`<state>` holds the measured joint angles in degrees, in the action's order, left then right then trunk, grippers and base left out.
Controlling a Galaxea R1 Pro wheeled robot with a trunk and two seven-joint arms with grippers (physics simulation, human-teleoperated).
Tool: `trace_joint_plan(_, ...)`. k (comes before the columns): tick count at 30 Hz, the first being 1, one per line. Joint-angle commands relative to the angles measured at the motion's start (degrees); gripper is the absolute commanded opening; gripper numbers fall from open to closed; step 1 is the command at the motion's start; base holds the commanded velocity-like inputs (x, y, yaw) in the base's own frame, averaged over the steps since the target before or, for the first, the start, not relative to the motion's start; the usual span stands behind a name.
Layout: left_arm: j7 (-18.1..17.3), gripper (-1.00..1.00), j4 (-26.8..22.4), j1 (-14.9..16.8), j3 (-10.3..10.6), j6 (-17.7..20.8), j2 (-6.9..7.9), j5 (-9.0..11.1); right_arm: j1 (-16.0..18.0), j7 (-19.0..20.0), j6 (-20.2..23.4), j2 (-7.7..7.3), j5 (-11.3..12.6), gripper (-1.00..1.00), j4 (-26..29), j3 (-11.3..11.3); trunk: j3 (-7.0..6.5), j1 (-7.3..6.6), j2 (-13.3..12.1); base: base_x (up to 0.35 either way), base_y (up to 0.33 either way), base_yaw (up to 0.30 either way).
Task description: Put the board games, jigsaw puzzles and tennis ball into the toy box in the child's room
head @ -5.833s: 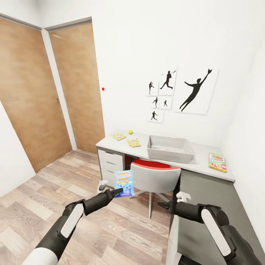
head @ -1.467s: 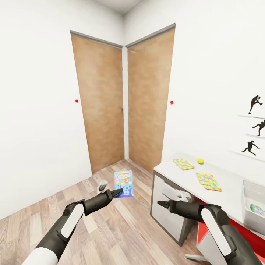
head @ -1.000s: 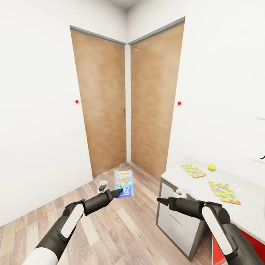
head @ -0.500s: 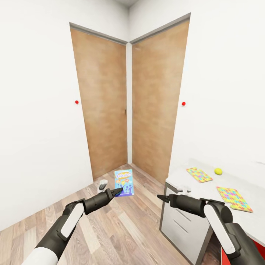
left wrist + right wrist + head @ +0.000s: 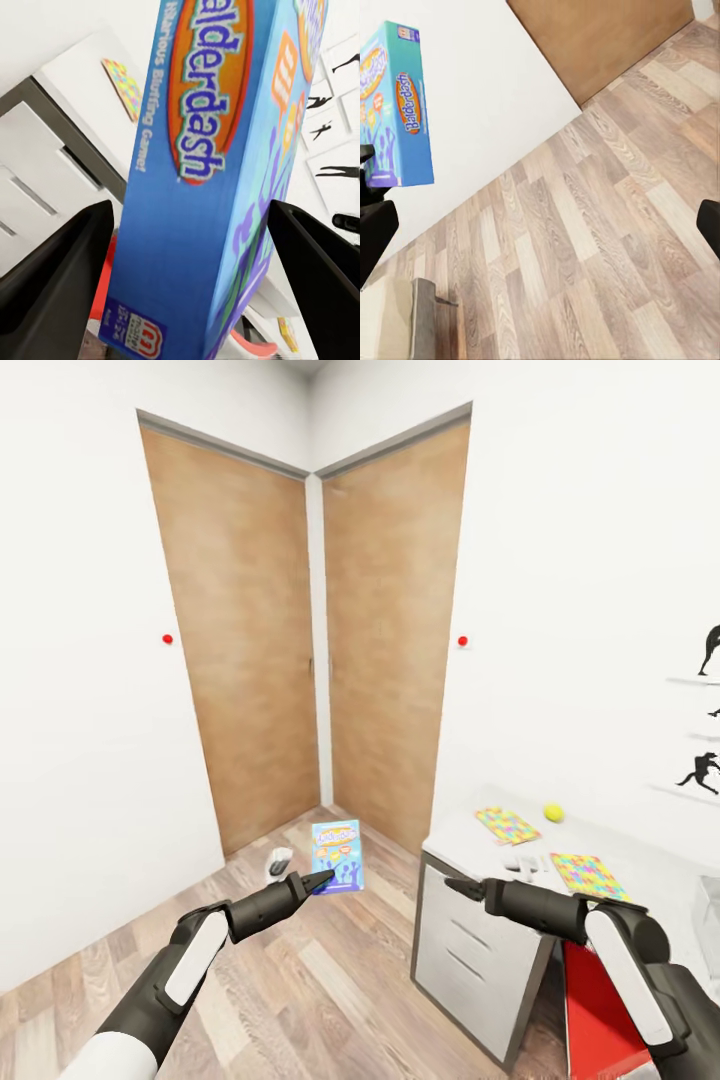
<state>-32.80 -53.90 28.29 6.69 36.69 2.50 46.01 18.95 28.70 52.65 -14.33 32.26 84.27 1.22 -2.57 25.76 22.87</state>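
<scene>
My left gripper (image 5: 305, 880) is shut on the smaller blue board game (image 5: 336, 856), which stands upright in the air over the wooden floor. In the left wrist view the blue Balderdash box (image 5: 217, 172) sits between the two dark fingers (image 5: 56, 289). My right gripper (image 5: 482, 876) is open and empty at the table's near left corner (image 5: 450, 830). On the pale tabletop lie two jigsaw puzzles (image 5: 507, 825) (image 5: 588, 874) and the tennis ball (image 5: 552, 812). A sliver of the toy box (image 5: 712, 895) shows at the right edge. The bed is out of view.
Two closed wooden doors (image 5: 240, 640) (image 5: 385, 630) meet in the corner ahead. White drawers (image 5: 470, 955) front the table's end, with a red chair (image 5: 600, 1020) tucked beside them. Open wood floor (image 5: 585, 240) stretches ahead on the left. Black silhouette pictures (image 5: 700, 770) hang on the right wall.
The camera has swung back to the right, so doors and table sit further left in the picture. The left gripper still holds the blue game. The right gripper sits slightly higher, by the table corner.
</scene>
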Motion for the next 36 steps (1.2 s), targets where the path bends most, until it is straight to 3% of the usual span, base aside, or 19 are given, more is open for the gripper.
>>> trace_joint_plan(1,0.1,-1.0,0.0,0.0,0.1,0.4,0.05,0.6,0.0,1.2,0.3,-0.22,-0.2,1.0,0.0,0.5,0.02,0.02,0.0,0.001,0.001,-0.281)
trace_joint_plan(15,0.2,-1.0,0.0,0.0,0.1,0.4,0.05,0.6,0.0,7.2,0.3,-1.81,-0.2,1.0,0.2,3.9,0.02,0.02,0.0,0.0,0.0,-0.288)
trace_joint_plan(17,0.2,-1.0,0.0,0.0,0.1,0.4,0.05,0.6,0.0,11.0,0.3,-2.23,-0.2,1.0,0.2,4.7,0.02,0.02,0.0,0.0,0.0,-0.291)
trace_joint_plan(21,0.2,-1.0,0.0,0.0,0.1,0.4,0.05,0.6,0.0,14.9,0.3,-2.78,-0.2,1.0,0.3,5.1,0.02,0.02,0.0,0.0,0.0,-0.291)
trace_joint_plan(22,0.2,-1.0,0.0,0.0,0.1,0.4,0.05,0.6,0.0,17.4,0.3,-3.61,-0.2,1.0,0.3,5.4,0.02,0.02,0.0,0.0,0.0,-0.291)
trace_joint_plan(31,0.2,-1.0,0.1,0.0,0.1,0.4,0.05,0.6,0.0,20.7,0.3,-4.83,-0.3,1.0,0.3,5.8,0.02,0.02,0.0,0.0,0.0,-0.291)
trace_joint_plan(36,0.2,-1.0,0.1,0.0,0.1,0.4,0.05,0.6,0.0,24.9,0.3,-6.07,-0.3,1.0,0.5,5.9,0.02,0.02,0.0,0.0,0.0,-0.291)
